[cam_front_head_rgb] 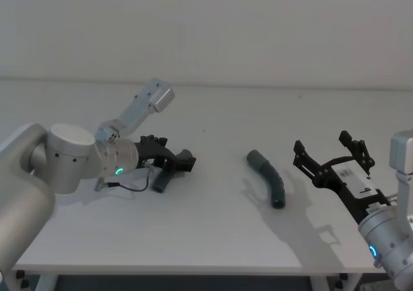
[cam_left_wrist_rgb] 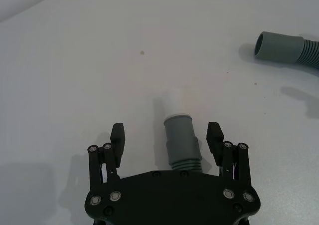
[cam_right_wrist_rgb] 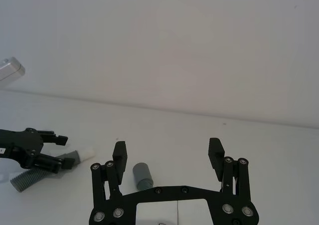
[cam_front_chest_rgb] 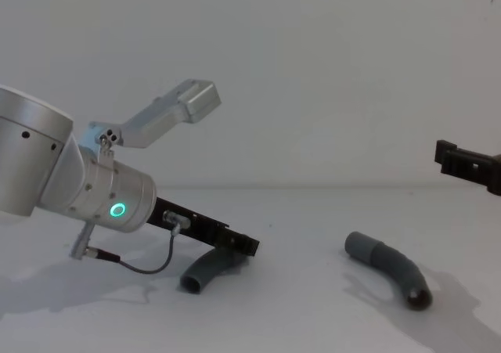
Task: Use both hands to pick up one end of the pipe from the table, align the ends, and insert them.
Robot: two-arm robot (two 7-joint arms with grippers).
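Observation:
Two dark-grey ribbed pipe pieces lie apart on the white table point(cam_front_head_rgb: 213, 239). The left piece point(cam_front_head_rgb: 161, 182) point(cam_front_chest_rgb: 205, 268) has a pale spigot tip point(cam_left_wrist_rgb: 178, 103). My left gripper point(cam_front_head_rgb: 177, 159) point(cam_left_wrist_rgb: 166, 132) is low over it and open, one finger on each side of its cuff point(cam_left_wrist_rgb: 179, 135) with gaps left and right. The right piece point(cam_front_head_rgb: 268, 177) point(cam_front_chest_rgb: 391, 270) curves, and its wider socket cuff point(cam_left_wrist_rgb: 279, 47) faces the left piece. My right gripper point(cam_front_head_rgb: 321, 144) point(cam_right_wrist_rgb: 167, 151) hovers open to the right of that piece, holding nothing.
The left arm's silver body and a loose cable point(cam_front_head_rgb: 132, 188) lie close to the left piece. The table's front edge point(cam_front_head_rgb: 193, 270) runs near the bottom of the head view. A plain pale wall stands behind the table.

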